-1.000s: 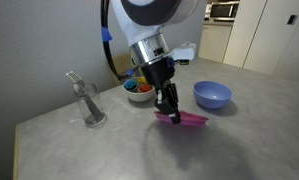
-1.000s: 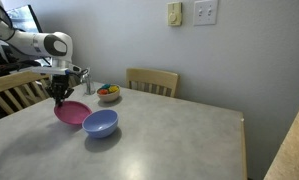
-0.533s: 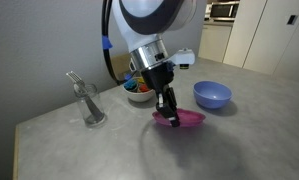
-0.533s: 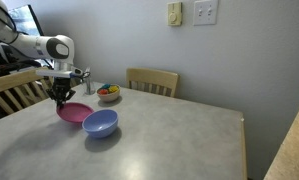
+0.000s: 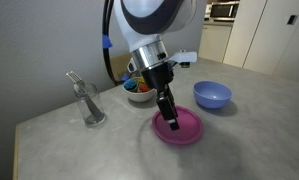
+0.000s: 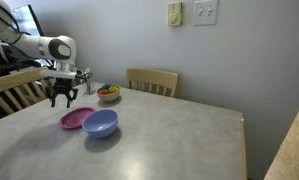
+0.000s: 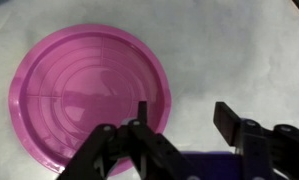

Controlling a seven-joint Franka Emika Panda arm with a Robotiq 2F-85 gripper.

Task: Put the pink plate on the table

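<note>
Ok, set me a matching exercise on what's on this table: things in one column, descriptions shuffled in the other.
1 pink plate
2 blue bowl
3 white bowl
4 glass vessel

a holds colourful pieces
b clear, standing upright
c lying flat on the table
d periwinkle, beside the plate

Pairs: 1-c, 2-d, 3-a, 4-b

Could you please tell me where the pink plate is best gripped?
Probably its raised rim, coming from above with the fingers astride it: the round, shallow magenta-pink plastic plate lies flat on the light grey speckled table, too wide to span.
</note>
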